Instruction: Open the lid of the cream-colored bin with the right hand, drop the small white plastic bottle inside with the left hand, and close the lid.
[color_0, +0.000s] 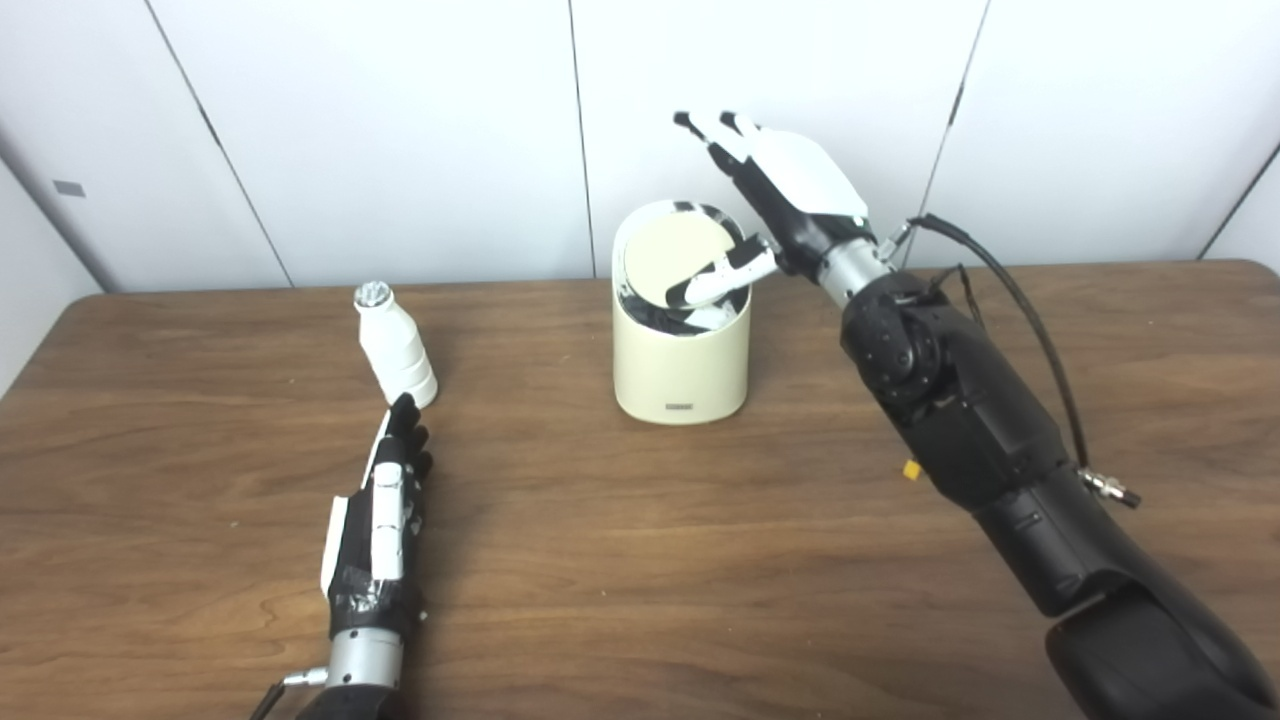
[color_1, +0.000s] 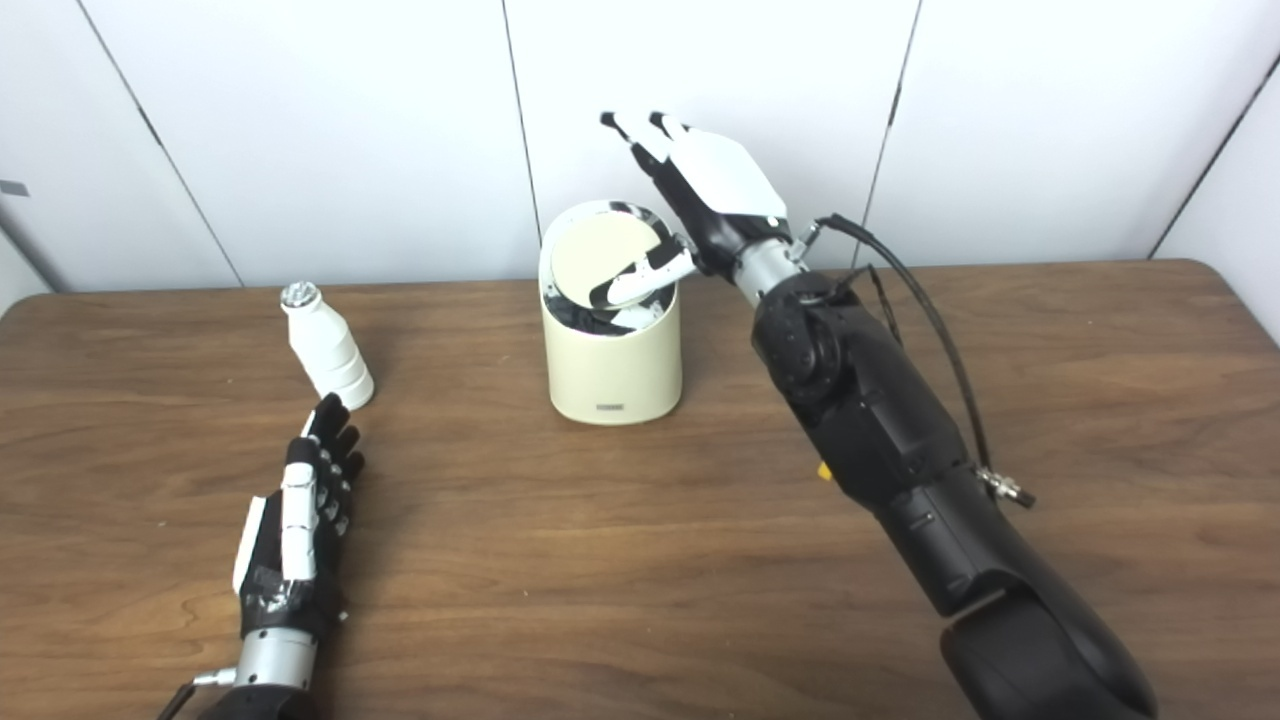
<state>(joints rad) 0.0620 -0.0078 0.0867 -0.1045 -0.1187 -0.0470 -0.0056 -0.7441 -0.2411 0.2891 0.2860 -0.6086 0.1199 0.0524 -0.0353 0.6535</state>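
The cream-colored bin stands at the table's back middle, its round lid nearly flat in the rim, showing dark gaps at its edge. My right hand is open above the bin's right rim, fingers raised, thumb lying on the lid's near edge. The small white plastic bottle stands upright left of the bin. My left hand is held open above the table, its fingertips just short of the bottle's base.
The brown wooden table spreads in front of white wall panels. A black cable loops along my right forearm. A small yellow bit sits by that arm.
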